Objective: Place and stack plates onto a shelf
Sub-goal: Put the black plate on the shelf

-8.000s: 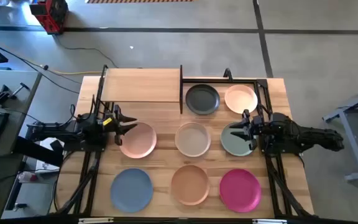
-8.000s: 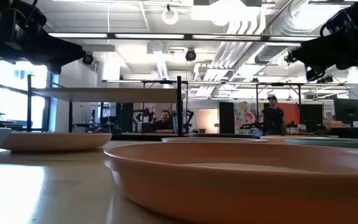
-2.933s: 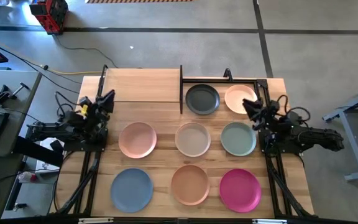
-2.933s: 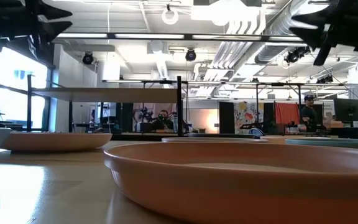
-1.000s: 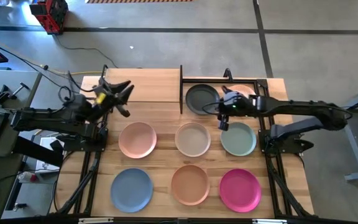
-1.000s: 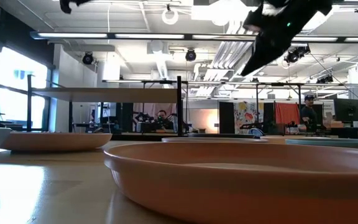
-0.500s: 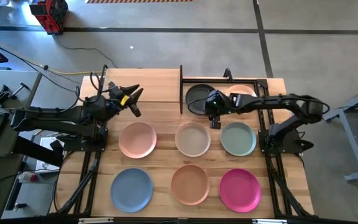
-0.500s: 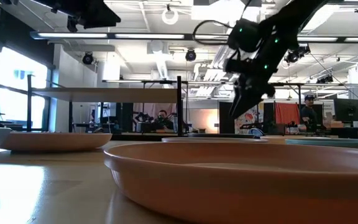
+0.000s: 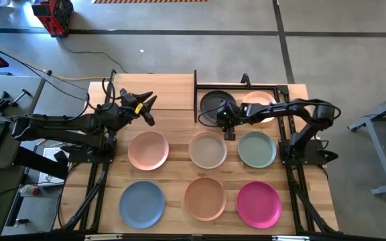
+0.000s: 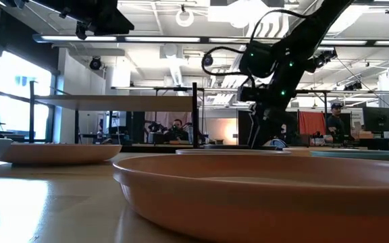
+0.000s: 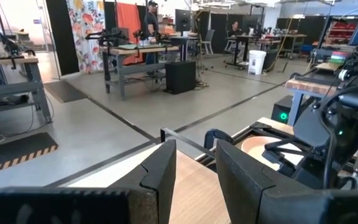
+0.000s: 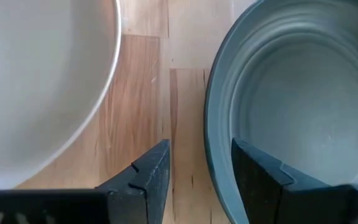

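Observation:
The dark grey plate (image 9: 212, 104) lies flat on the table, right of the shelf (image 9: 153, 92), with the cream plate (image 9: 263, 100) beside it. My right gripper (image 9: 227, 128) is open, low and slanting down at the dark grey plate's near rim (image 12: 211, 155). One finger stands over the plate's inside and the other outside it, over the wood. No touch shows. The beige plate (image 12: 36, 81) lies just beyond the outer finger. My left gripper (image 9: 147, 108) is open and level. It hangs high over the shelf's near edge and holds nothing (image 11: 194, 180).
The pink plate (image 9: 148, 150), beige plate (image 9: 208, 149) and sage green plate (image 9: 256, 149) lie in a middle row. The blue plate (image 9: 142, 203), peach plate (image 9: 205, 198) and magenta plate (image 9: 259, 204) lie along the near edge. Black posts (image 9: 196, 94) stand between the shelf and the dark grey plate.
My right gripper has come down and gone toward the table's left, from above the sage green plate to the dark grey plate's near rim, and has stayed open. My left gripper has drifted a little toward the table's right along the shelf's near edge and has risen.

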Controlling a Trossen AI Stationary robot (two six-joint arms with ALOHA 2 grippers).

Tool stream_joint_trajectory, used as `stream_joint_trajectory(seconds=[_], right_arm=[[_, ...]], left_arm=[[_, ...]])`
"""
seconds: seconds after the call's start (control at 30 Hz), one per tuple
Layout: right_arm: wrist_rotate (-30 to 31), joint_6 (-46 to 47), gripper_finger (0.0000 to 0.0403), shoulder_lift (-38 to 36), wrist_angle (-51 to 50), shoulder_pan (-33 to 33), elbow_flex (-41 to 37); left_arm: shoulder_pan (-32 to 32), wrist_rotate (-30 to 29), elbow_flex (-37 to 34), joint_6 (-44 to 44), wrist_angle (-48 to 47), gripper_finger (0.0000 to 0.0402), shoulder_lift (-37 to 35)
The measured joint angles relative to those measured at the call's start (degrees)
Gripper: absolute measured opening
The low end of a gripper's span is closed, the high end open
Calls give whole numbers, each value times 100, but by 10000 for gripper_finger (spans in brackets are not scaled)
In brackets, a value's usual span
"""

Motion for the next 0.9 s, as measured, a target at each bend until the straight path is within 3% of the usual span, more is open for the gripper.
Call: stream_joint_trajectory(seconds=[0.43, 0.8, 0.9], right_arm=[[222, 146, 141, 348, 133, 5, 2], [295, 353, 11, 343, 130, 0, 15], [292, 468, 11, 344, 98, 8, 40]], left_arm=[[4, 0, 0, 2, -19, 101, -1], [4, 0, 0, 4, -49, 101, -1], [4, 0, 0, 7, -49, 101, -1]])
